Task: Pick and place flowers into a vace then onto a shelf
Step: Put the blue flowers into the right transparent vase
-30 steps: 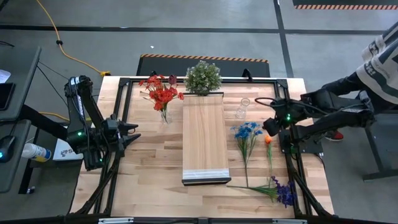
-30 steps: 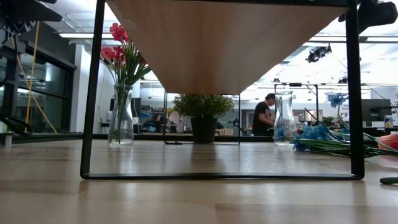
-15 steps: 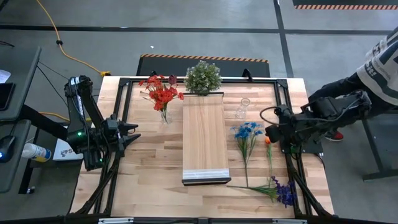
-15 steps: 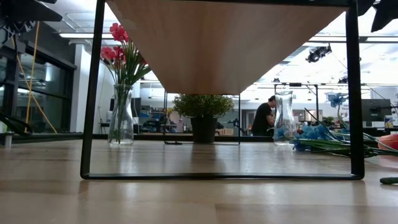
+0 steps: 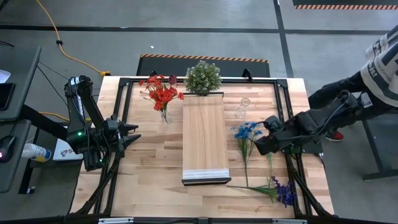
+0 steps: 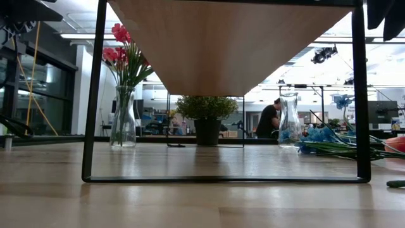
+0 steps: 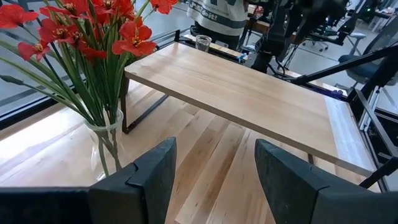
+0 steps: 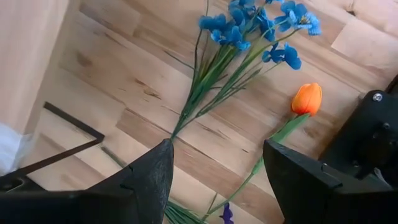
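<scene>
The loose flowers lie on the right half of the table: a blue bunch (image 5: 247, 132) (image 8: 249, 31), an orange bloom (image 8: 306, 98) on its green stem, and a purple bunch (image 5: 283, 190) near the near edge. My right gripper (image 5: 262, 147) (image 8: 216, 149) hovers open above the blue stems and the orange flower, which it covers in the high view. An empty glass vase (image 5: 242, 109) stands upright beyond the blue bunch. Red flowers stand in a second vase (image 5: 163, 99) (image 7: 93, 43). The shelf (image 5: 204, 137) stands mid-table on thin black legs. My left gripper (image 5: 127, 134) (image 7: 214, 155) waits open at the left edge.
A bushy potted plant (image 5: 203, 76) stands at the shelf's far end. A black frame (image 5: 124, 112) runs around the tabletop. A person in a striped sleeve (image 5: 382, 65) is beside the table's right edge. Bare wood lies between the shelf and the left arm.
My right gripper has moved toward the table's near edge, from beside the empty vase to above the blue stems and the orange flower. The flowers and vases have stayed where they were.
</scene>
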{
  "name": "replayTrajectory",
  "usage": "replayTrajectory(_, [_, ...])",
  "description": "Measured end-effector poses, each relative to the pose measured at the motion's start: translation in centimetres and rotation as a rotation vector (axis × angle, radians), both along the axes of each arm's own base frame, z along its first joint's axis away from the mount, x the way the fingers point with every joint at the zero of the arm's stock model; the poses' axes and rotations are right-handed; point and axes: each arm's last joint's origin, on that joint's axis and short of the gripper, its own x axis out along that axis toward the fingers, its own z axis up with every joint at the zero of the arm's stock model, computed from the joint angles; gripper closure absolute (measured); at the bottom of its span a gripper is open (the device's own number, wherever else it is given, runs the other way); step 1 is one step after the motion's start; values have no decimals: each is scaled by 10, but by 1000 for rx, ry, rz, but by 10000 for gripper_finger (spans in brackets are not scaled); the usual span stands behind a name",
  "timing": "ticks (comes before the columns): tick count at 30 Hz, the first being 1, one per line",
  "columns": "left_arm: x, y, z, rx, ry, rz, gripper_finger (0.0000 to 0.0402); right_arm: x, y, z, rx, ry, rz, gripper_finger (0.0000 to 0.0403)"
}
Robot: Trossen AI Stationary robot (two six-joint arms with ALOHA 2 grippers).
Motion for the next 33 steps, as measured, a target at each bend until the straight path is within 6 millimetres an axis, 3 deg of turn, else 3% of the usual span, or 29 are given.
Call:
replayTrajectory(14, [1,-2,0,-19,-7,0,151,-2,13,-9,80,34,-80,166])
replayTrajectory(33, [1,-2,0,-24,-9,0,151,17,24,-125,287,-114,-109,166])
